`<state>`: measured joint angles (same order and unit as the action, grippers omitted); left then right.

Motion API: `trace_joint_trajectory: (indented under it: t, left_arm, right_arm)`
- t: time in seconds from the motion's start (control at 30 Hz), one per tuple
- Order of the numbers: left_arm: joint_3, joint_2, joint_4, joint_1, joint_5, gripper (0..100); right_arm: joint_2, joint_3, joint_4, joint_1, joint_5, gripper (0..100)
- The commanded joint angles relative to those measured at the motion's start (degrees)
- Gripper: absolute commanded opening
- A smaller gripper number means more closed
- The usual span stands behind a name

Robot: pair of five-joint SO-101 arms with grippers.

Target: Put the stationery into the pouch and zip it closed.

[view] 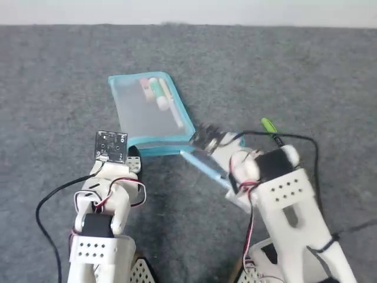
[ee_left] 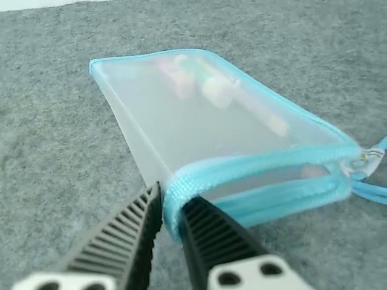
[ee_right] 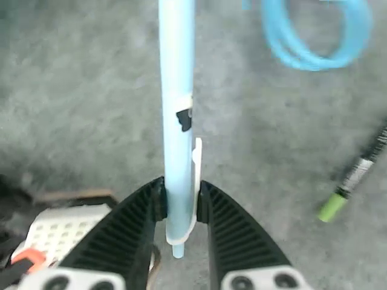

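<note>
The left gripper is closed on the zipper edge of the pouch, which lies flat on the grey table. The right gripper holds a light blue pen firmly, near the pouch's zipper side.

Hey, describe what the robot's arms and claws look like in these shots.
The left arm and right arm are white plastic shells with rows of small round holes, trailing black cables and red and white wires. The left claw and right claw are black, wedge-shaped, with ribbed inner faces.
</note>
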<state>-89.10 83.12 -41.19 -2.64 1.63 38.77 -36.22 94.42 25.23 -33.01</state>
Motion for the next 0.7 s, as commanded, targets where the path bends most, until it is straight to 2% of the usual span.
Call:
trace_joint_trajectory:
  t: [0.0,0.5,0.67]
  left_arm:
    - [4.5,0.6,0.5,0.5,1.1,1]
    - [4.3,0.6,0.5,0.5,1.1,1]
    - [4.3,0.6,0.5,0.6,1.1,1]
  right_arm:
    - [1.8,-3.2,-4.2,3.1,1.9,0.7]
    - [1.8,-3.2,-5.8,3.3,3.3,0.7]
    - [-2.7,-1.2,-8.8,7.1,5.6,0.7]
